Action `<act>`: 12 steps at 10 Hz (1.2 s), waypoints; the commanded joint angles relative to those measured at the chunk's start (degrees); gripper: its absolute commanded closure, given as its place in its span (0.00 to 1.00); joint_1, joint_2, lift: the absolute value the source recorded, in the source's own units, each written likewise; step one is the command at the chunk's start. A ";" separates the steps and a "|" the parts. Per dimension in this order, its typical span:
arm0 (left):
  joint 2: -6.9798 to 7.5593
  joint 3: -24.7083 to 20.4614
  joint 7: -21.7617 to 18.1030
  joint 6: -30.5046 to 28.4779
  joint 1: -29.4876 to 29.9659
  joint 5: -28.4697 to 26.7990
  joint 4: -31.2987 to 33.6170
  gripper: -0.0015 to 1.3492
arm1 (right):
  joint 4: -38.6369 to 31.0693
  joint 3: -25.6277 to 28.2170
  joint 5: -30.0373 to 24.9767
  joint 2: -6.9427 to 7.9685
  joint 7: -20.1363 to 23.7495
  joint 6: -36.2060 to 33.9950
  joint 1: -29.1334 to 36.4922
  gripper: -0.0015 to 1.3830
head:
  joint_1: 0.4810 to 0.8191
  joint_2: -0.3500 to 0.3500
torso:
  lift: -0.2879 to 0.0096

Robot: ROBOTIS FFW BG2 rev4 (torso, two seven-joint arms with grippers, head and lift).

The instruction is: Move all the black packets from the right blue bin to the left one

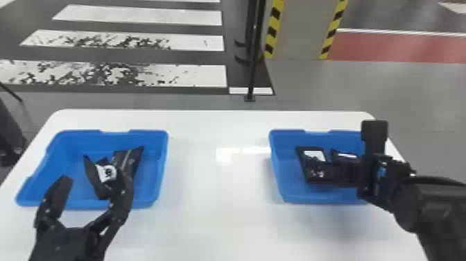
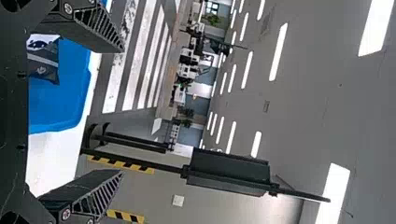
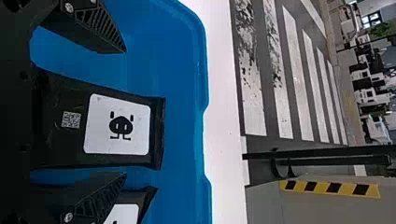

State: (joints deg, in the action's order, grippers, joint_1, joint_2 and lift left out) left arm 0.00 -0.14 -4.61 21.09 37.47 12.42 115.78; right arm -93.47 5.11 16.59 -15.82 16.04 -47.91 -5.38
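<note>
My left gripper (image 1: 93, 189) stands open over the front of the left blue bin (image 1: 74, 139). That bin holds black packets, one with a white label (image 1: 106, 173) and one at its right side (image 1: 130, 160), partly hidden by a finger. In the left wrist view the open left gripper (image 2: 122, 111) has nothing between its fingers. My right gripper (image 1: 341, 172) is over the right blue bin (image 1: 287, 192). In the right wrist view, a labelled black packet (image 3: 116, 125) lies between the fingers of the open right gripper (image 3: 125, 112); a second packet (image 3: 125, 213) is partly behind one finger.
Both bins stand on a white table (image 1: 218, 194), with a wide stretch of tabletop between them. Behind the table a black pole (image 1: 255, 66) rises from the floor, near a pillar (image 1: 300, 31) with yellow-black striped edges.
</note>
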 commanded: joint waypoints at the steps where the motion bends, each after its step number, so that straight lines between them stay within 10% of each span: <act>1: 0.00 -0.09 -0.05 -0.14 -0.07 -0.20 -0.11 0.09 | 1.15 -0.54 0.09 0.00 -0.39 -0.60 -0.39 0.07 | 0.63 0.40 | 0.50; 5: 0.00 -0.20 -0.40 -1.26 -0.35 -0.43 0.03 0.09 | 3.40 -1.11 1.01 0.00 -0.57 -2.01 -0.96 0.20 | 0.63 0.40 | 0.50; 8: 0.09 -0.32 -0.40 -1.26 -0.35 -0.77 -0.11 0.09 | 3.40 -1.45 3.29 0.00 -1.36 -5.38 -1.10 0.75 | 0.63 0.41 | 0.50; 12: 0.09 -0.20 -0.40 -0.84 -0.63 -0.77 0.03 0.09 | -2.09 -1.56 4.89 0.17 -2.50 -1.03 2.70 0.85 | 0.63 0.43 | 0.50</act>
State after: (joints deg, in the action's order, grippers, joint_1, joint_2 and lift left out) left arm 0.09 -0.42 -5.01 20.16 36.94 11.63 115.73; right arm -94.37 3.52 20.84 -15.64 13.52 -50.83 -3.68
